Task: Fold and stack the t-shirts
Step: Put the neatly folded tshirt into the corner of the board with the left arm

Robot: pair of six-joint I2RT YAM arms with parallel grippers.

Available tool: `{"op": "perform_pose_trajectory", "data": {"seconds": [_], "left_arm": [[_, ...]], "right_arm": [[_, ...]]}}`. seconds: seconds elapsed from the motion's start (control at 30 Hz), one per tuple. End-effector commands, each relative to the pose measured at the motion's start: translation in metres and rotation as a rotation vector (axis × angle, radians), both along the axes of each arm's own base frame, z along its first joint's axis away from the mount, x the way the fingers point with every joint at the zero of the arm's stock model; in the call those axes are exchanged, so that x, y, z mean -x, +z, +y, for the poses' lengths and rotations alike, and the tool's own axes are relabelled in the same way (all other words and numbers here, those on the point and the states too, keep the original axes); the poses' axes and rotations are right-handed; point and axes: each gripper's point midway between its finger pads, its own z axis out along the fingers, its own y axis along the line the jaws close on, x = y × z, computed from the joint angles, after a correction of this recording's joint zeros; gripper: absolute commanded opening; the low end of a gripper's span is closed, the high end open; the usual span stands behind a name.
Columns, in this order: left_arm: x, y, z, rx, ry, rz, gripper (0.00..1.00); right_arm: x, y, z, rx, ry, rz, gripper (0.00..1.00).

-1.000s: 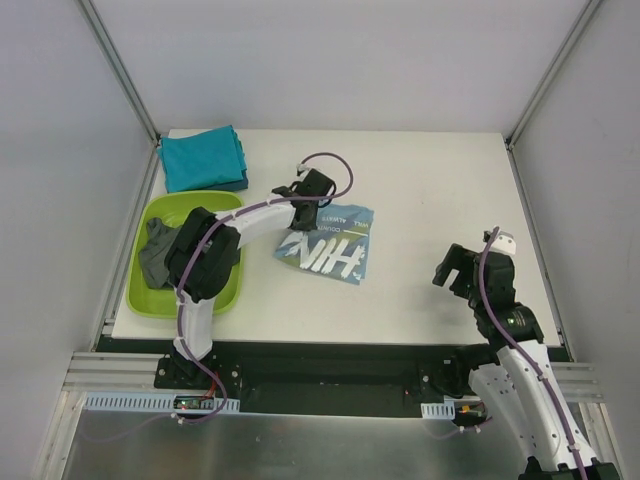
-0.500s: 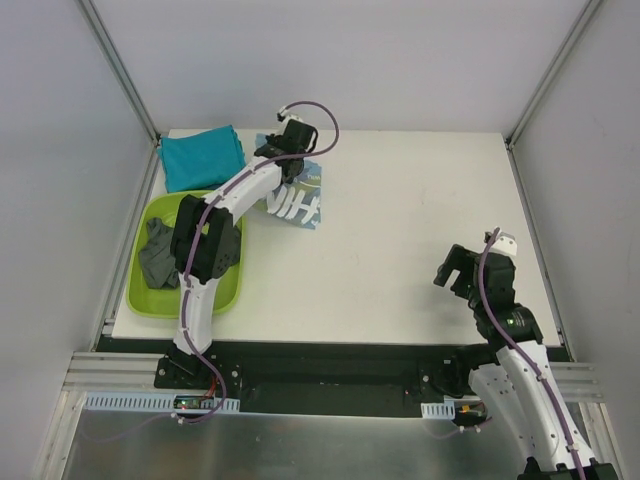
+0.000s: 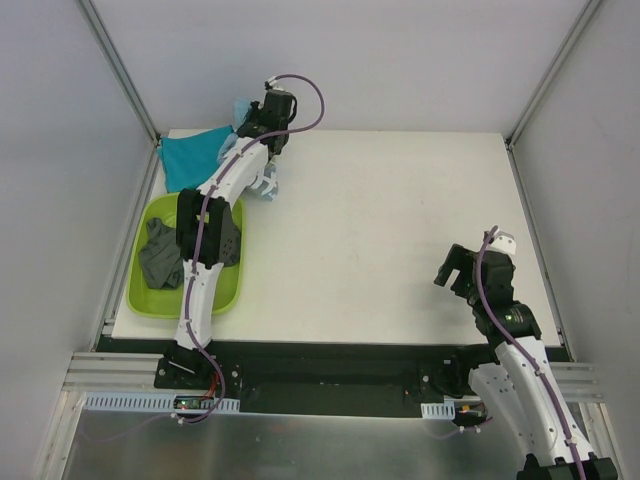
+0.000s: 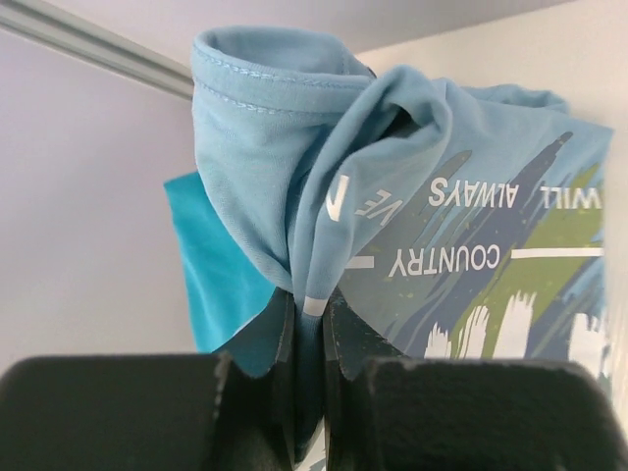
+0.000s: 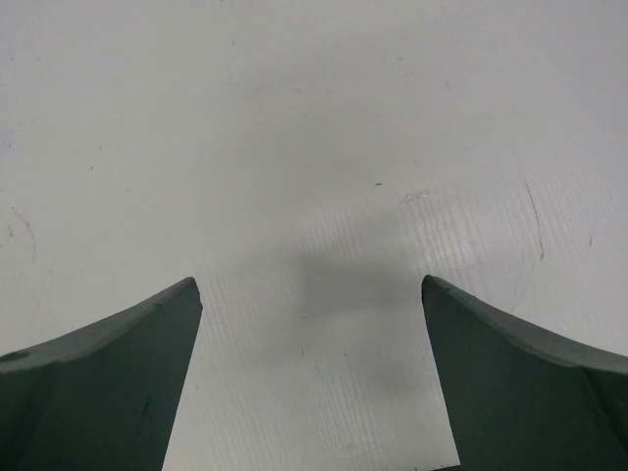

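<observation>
Bunched light blue tee [image 4: 257, 147], perhaps folded

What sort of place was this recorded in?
Probably a lab test cell, not a home or shop: a white table boxed in by plain white panels on aluminium struts, with the left arm and right arm bolted to a rail at its near edge.

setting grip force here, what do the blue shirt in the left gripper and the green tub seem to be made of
The blue shirt, pinched in the left gripper: soft matte knit, probably cotton jersey; it bunches in loose folds and shows a stitched hem. Its print looks like smoother ink. The green tub: likely rigid plastic, with even colour and a rounded moulded rim.
</observation>
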Motion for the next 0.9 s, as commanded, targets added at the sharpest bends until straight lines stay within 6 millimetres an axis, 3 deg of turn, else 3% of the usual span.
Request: {"op": "perform_pose_trajectory", "data": {"seconds": [0.0, 0.27, 0.87], "left_arm": [[-0.009, 0.062, 0.008, -0.073, 0.007, -0.121, 0.00], [-0.005, 0.110, 0.016, -0.098, 0.025, -0.206, 0.00], [0.010, 0.180, 0.019, -0.020, 0.018, -0.368, 0.00]], "right_arm": [[-0.006, 0.003, -0.006, 0.023, -0.024, -0.025, 0.96], [-0.005, 0.003, -0.007, 0.023, -0.025, -0.026, 0.96], [-0.005, 0.002, -0.008, 0.027, -0.033, -0.023, 0.96]]}}
